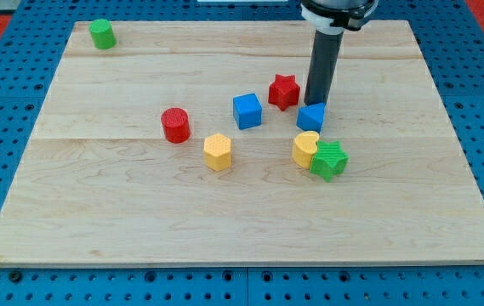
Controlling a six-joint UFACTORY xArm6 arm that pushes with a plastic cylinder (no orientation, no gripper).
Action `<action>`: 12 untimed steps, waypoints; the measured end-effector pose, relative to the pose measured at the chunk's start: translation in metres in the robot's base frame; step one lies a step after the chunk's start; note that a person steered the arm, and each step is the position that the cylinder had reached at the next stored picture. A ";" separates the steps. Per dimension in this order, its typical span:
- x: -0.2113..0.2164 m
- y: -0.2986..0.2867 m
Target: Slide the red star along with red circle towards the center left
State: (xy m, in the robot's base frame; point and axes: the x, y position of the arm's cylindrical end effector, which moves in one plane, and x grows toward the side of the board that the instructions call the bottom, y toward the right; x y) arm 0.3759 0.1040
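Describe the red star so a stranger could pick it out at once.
Start at the dark rod that comes down from the view's top onto the wooden board; my tip ends just above a small blue block. The red star lies just left of the rod. It is the only red block with points; the red circle further left is round.

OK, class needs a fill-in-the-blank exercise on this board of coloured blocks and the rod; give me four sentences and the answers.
1. The block alone at the view's top left corner is ____.
2. My tip is just right of the red ____.
3. The green star touches a ____ block.
4. The red circle lies to the view's ____ of the blue cube.

Missing words: green; star; yellow; left
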 end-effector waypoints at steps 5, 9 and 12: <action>-0.024 -0.076; -0.024 -0.147; 0.022 -0.161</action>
State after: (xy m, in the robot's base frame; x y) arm 0.3975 -0.0573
